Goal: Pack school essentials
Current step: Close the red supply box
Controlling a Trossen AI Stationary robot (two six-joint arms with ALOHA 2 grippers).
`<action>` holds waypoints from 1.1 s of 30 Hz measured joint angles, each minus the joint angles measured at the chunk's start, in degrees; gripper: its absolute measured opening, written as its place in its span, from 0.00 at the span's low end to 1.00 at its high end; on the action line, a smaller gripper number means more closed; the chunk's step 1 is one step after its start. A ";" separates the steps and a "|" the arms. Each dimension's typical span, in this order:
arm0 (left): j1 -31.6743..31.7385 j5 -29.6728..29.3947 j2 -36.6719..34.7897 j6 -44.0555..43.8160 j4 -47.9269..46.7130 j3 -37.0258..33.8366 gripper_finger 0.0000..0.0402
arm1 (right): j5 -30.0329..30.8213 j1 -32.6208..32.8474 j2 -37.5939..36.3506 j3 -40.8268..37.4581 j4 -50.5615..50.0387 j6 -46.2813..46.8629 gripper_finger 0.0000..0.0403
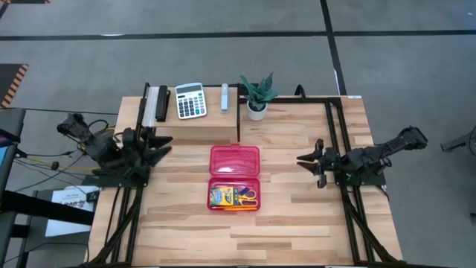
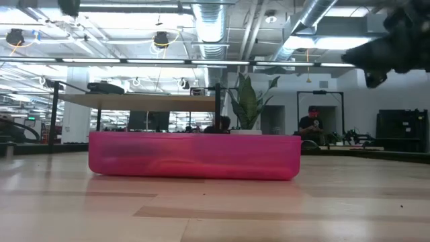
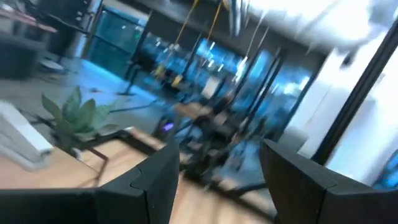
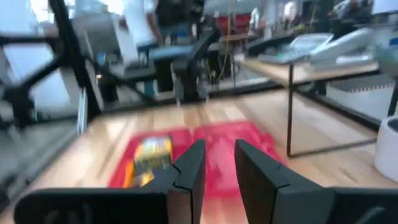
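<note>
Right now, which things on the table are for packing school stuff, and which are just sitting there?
For the job:
- pink pencil case, lying open
- crayon box inside it
- yellow-handled scissors inside it

Just lying about:
- white calculator
- small potted plant
- white stapler-like thing beside the calculator

Both arms are moving at the table's sides.

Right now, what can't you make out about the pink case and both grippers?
- Open pink plastic pencil case: high view shows the yellow-green crayon box and yellow-handled scissors; smaller items are too small to tell apart.
- Low view: the case's near wall hides everything inside.
- Right wrist view: motion blur smears the contents; the right gripper covers the middle.
- Left gripper: its blurred view misses the case entirely.
</note>
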 joint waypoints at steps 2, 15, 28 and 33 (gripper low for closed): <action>0.11 -1.27 6.53 1.24 -4.54 5.35 0.52 | -1.54 -0.56 0.08 0.17 4.57 2.91 0.27; 6.37 4.95 23.57 -12.04 -18.06 11.51 0.52 | 1.94 -3.14 -1.20 0.43 20.59 5.93 0.27; 11.21 6.63 24.93 -20.23 -14.45 2.56 0.52 | 10.87 -7.87 0.99 3.53 15.08 5.02 0.26; 14.64 9.92 24.96 -22.32 -8.93 -1.75 0.52 | 15.74 -10.18 12.66 13.89 -1.96 11.18 0.24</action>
